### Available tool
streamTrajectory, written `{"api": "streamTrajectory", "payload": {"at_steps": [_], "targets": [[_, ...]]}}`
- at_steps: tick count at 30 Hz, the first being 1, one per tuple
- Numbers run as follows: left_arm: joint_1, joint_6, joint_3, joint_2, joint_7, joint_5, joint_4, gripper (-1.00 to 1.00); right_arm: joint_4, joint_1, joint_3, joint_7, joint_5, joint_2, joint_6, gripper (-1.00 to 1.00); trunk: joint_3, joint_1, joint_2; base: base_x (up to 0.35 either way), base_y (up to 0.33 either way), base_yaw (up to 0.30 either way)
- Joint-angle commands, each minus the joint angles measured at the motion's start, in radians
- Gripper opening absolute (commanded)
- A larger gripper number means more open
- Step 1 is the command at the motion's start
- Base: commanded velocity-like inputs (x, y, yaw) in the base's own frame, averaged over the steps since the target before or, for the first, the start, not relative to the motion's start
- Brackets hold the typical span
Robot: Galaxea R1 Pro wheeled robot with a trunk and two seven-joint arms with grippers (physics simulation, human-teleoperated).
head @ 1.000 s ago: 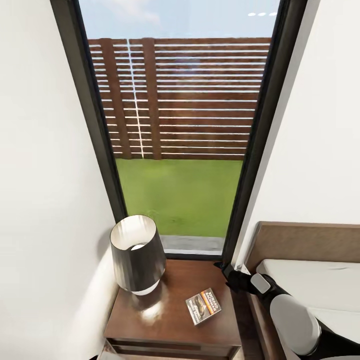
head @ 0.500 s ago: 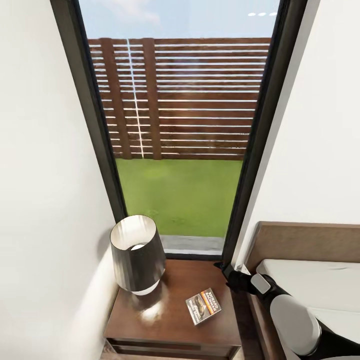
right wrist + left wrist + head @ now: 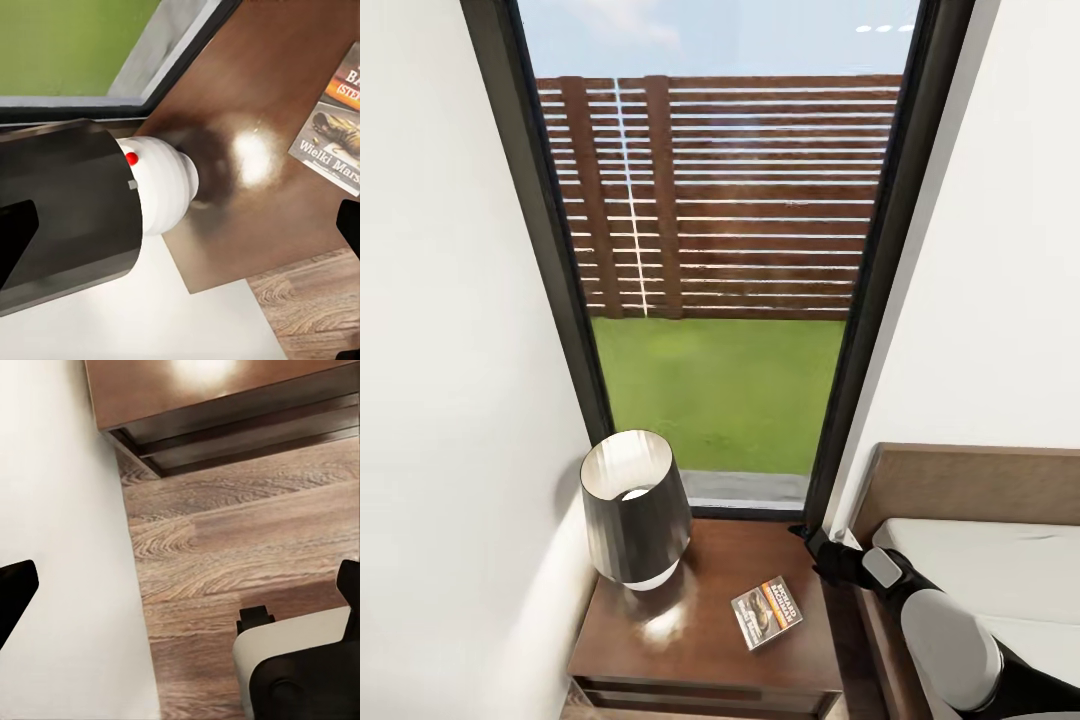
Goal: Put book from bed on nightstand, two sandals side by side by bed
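Already flat on the nightstand [image 3: 700, 650], the book [image 3: 767, 612] lies just left of the open, empty right gripper [image 3: 822, 556].

This is a bedroom in a home. A bed [image 3: 1000, 560] with a light-grey mattress and brown headboard stands against a white wall [image 3: 1000, 280], with a glossy dark wood nightstand [image 3: 710, 640] just beside it. At the nightstand's back left corner stands a dark-shaded table lamp [image 3: 635, 510]. A tall dark-framed window [image 3: 720, 250] looks onto a lawn and slatted wooden fence; the floor [image 3: 247, 555] is brown wood plank.
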Motion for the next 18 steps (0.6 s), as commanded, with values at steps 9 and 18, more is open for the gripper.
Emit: {"api": "streamTrajectory", "payload": {"at_steps": [9, 18], "targets": [[0.011, -0.003, -0.006, 0.002, 0.004, 0.011, 0.037, 1.0, -0.001, -0.001, 0.002, -0.001, -0.01, 0.0, 0.006, 1.0, -0.002, 0.001, -0.002, 0.0, 0.0, 0.0], [0.058, 0.001, -0.004, 0.003, 0.007, 0.012, 0.046, 1.0, -0.001, 0.001, 0.003, -0.002, -0.01, 0.001, 0.006, 1.0, -0.002, 0.001, -0.002, 0.0, 0.0, 0.0]]}}
